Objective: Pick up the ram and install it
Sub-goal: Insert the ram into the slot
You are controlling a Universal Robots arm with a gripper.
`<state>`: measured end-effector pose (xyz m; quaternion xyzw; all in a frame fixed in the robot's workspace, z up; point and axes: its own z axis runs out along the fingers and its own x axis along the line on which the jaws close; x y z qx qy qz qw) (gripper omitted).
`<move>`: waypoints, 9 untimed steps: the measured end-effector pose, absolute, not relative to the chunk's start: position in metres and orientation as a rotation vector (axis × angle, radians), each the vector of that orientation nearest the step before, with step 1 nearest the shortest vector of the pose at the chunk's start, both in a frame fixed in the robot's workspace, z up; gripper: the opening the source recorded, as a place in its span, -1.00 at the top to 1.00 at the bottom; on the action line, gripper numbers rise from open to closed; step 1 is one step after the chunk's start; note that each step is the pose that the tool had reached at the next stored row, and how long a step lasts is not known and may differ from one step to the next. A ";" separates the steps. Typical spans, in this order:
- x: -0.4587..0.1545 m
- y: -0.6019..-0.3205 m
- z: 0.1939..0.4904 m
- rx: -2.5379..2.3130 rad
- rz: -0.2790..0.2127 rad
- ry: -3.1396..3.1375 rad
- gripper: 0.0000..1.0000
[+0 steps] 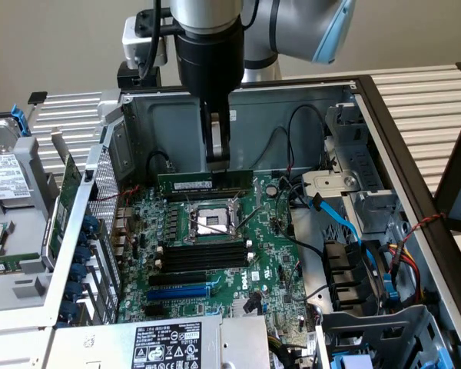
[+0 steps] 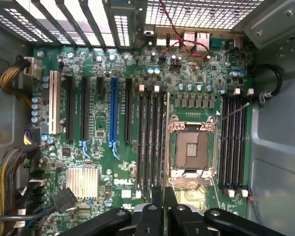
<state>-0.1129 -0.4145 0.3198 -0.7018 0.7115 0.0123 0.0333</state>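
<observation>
My gripper (image 1: 217, 163) hangs down from above into the open computer case and is shut on the ram (image 1: 186, 182). The ram is a long thin green stick held level on its long edge. It hovers high above the motherboard, over the near side of the CPU socket (image 1: 211, 223). In the wrist view the ram (image 2: 166, 137) appears edge-on as a thin line between my fingers (image 2: 157, 216). It runs alongside the CPU socket (image 2: 191, 150), next to one bank of black memory slots (image 2: 150, 142). A second bank (image 2: 234, 142) lies on the socket's other side.
A long blue slot (image 1: 177, 293) and black memory slots (image 1: 203, 257) lie nearer the camera than the socket. Cables and a blue data lead (image 1: 338, 219) crowd the exterior view's right by the drive cage (image 1: 369, 307). The power supply (image 1: 165, 346) is in front, and case walls surround the board.
</observation>
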 end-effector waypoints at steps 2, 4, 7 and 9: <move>-0.113 -0.416 0.317 -2.159 0.036 2.191 0.73; -0.113 -0.417 0.314 -2.159 0.032 2.194 0.73; -0.114 -0.417 0.310 -2.159 0.027 2.200 0.73; -0.114 -0.417 0.307 -2.159 0.023 2.202 0.73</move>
